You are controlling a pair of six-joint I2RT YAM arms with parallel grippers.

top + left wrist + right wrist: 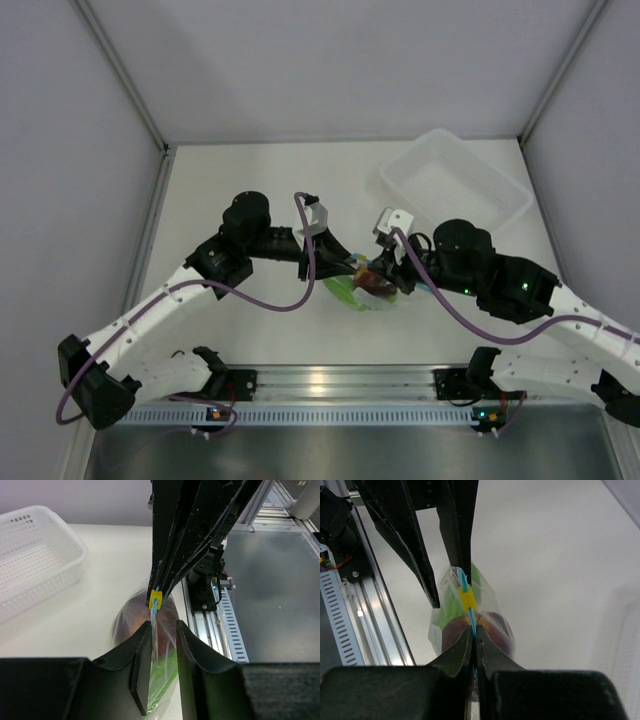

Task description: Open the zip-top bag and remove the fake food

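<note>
One pale bench (pixel 250 190) carries everything I am watching, with a silver rail (pixel 330 380) along its near edge. Both arms reach in from that rail, the left arm (pixel 160 300) from the near left and the right arm (pixel 540 300) from the near right, and they meet around the middle of the bench. At the far right sits a white basket (pixel 460 185), well apart from the arms' tips.

Between the two tips is the zip-top bag (pixel 365 290), near the rail and held with its zipper edge upward. I cannot tell whether its bottom touches the bench.

My right fingers (pixel 470 642) are pressed together on the light blue zipper strip (pixel 464 582), pinching it just beside the slider. My left fingers (pixel 145 640) stand spread, one on each side of the bag's upper edge, with the clear film running between them and a gap visible on the right side.

Inside the closed bag lies the fake food: a dark red-brown round piece (pixel 492 627) on the right-arm side and green pieces (pixel 451 602) on the left-arm side, all behind crinkled plastic.

Smallest of all, a yellow slider (pixel 156 600) sits on the strip between the two sets of fingers.
</note>
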